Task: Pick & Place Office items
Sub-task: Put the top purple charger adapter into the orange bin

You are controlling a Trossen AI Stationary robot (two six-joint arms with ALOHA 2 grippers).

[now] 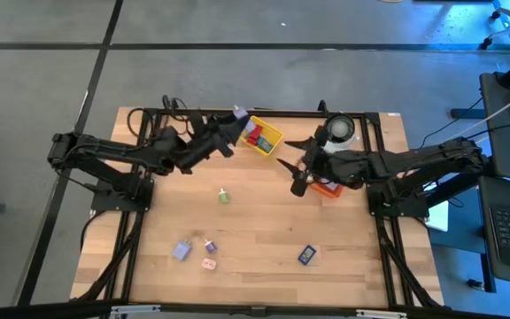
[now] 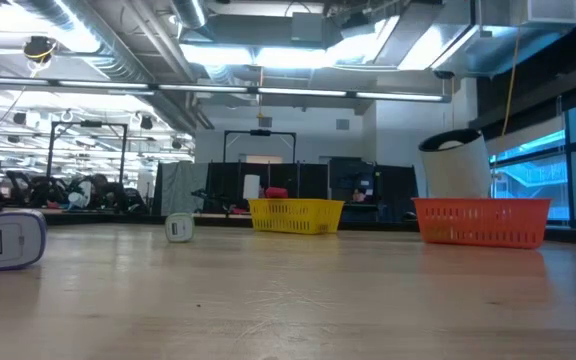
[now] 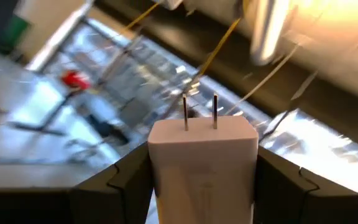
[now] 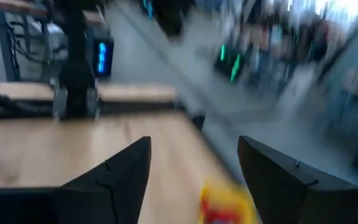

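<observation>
One white charger (image 3: 202, 163) sits clamped between left claw (image 3: 194, 180) fingers.

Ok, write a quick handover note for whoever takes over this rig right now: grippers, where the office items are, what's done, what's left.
Left gripper: shut on a white plug adapter, raised next to the yellow bin.
Right gripper: open, empty, beside the orange bin.
Done: red and other pieces already lie in the yellow bin.
Left: release the adapter, then collect the loose items on the table: green piece, lavender piece, pink piece, a small piece beside it, dark blue piece.
</observation>
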